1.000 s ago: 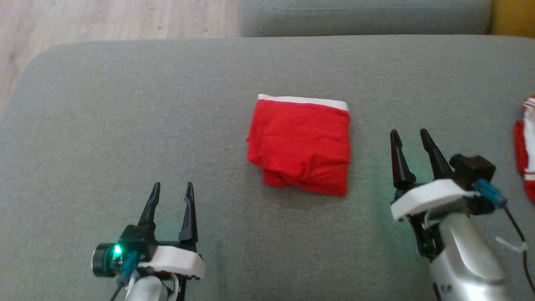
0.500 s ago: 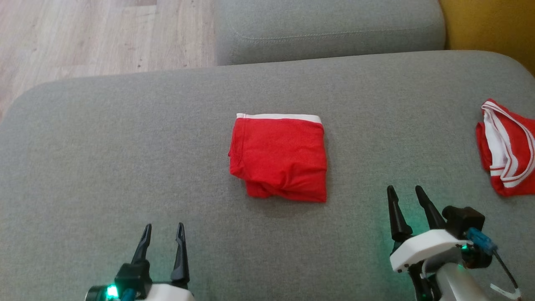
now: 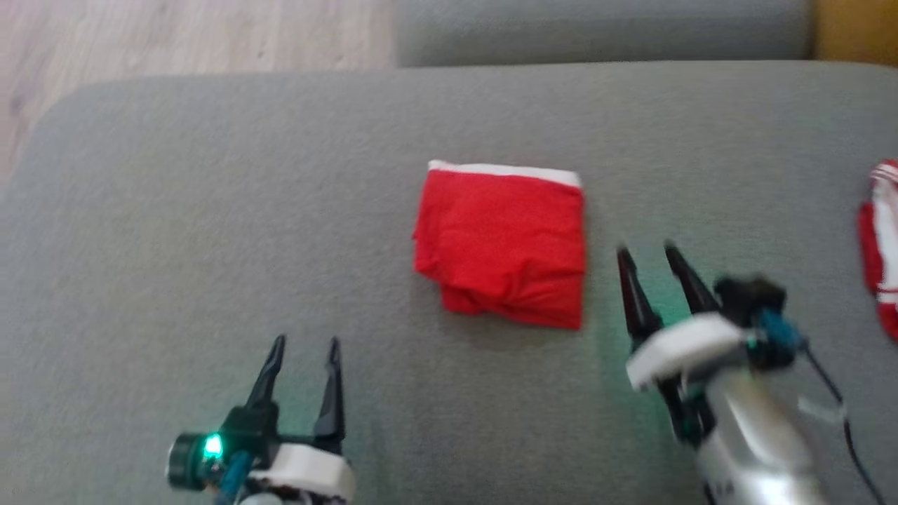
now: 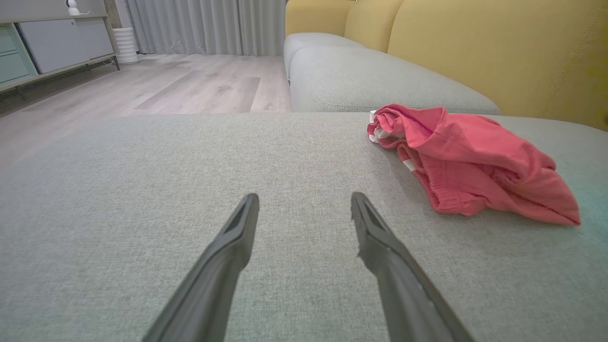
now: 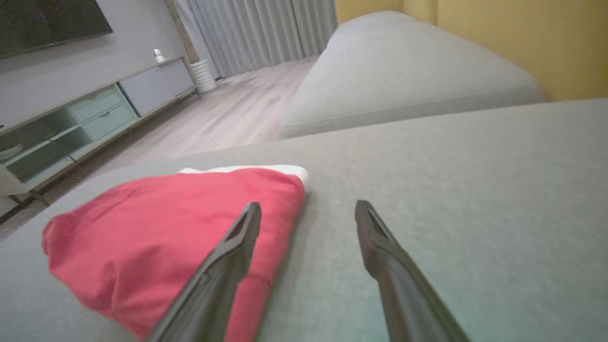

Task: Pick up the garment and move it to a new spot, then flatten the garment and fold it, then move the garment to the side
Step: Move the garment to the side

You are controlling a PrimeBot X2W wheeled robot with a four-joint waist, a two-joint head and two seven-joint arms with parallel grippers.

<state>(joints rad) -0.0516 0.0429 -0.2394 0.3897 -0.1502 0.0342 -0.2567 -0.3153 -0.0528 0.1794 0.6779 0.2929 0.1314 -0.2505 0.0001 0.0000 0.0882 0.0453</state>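
Two garments lie on the wide grey fabric sofa cushion [image 3: 210, 210]. The task's one, a folded red garment with a white waistband [image 3: 501, 249], sits near the middle of the cushion as a rough square. Its white band is on the far edge and its near edge is bunched into a soft ridge. The other, a red garment with white stripes [image 3: 877, 273], lies at the cushion's right margin, well apart from the first and cut off by the frame. The head view is smeared there, so it may be a similar piece of clothing, but its shape cannot be made out.

Two grippers hover over the cushion, each with two long dark fingers spread apart and nothing between them. The left gripper [image 3: 306, 340] is low and to the left of the folded red garment, over bare fabric and clear of it. In its wrist view the garment lies ahead and to the right. The right gripper [image 3: 645, 249] stands just beside the garment's right edge. In its wrist view one finger [image 5: 237, 247] crosses in front of the red cloth while the other is over bare grey fabric. Whether that finger touches the cloth cannot be told.

Beyond the big cushion there is one second grey seat cushion [image 3: 603, 28], one yellow sofa back [image 3: 856, 28], pale wood floor [image 3: 175, 35], one low grey and green cabinet [image 5: 95, 114] and grey curtains [image 4: 204, 26].
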